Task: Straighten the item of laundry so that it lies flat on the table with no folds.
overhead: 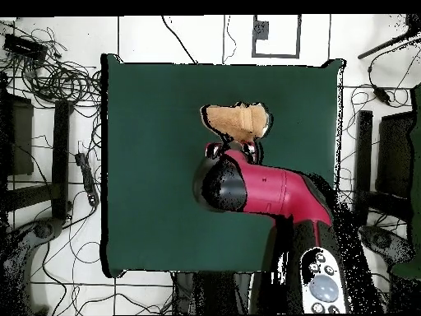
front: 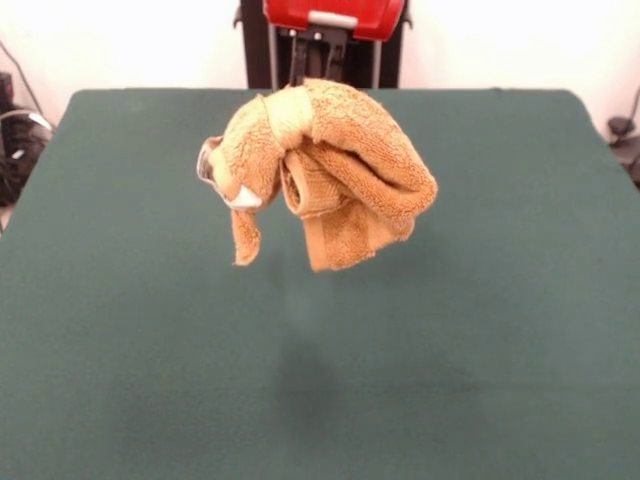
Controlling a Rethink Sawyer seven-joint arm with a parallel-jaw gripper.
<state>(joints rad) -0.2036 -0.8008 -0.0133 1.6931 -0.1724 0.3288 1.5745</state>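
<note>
1. Orange-tan terry hand towel (front: 325,170), bunched into a thick wad, hangs in the air above the large table covered in dark green cloth (front: 120,330); the front view shows its soft shadow on the cloth below, so no part of it touches the surface.
2. By my judgement the straightening is barely begun: the towel is lifted but folded over itself in several layers, with two ragged ends drooping beneath the lump. Laying it down and spreading every fold is all yet to do.
3. The gripper's (front: 222,182) dark fingers show, coming down into the top of the lump in the front view with cloth draped round them. It seems to be clamped on the towel, since nothing else holds the cloth up.
4. From overhead, the red and black arm (overhead: 271,191) reaches out from the base and covers the gripper; only the towel's far part (overhead: 237,122) peeks out past it, over the table's middle towards the far edge.
5. Hard to make out: where the pinch sits, which edges are which, and any woven band. A small pale patch at the lump's left end in the front view may be a tag, but I cannot be sure.
</note>
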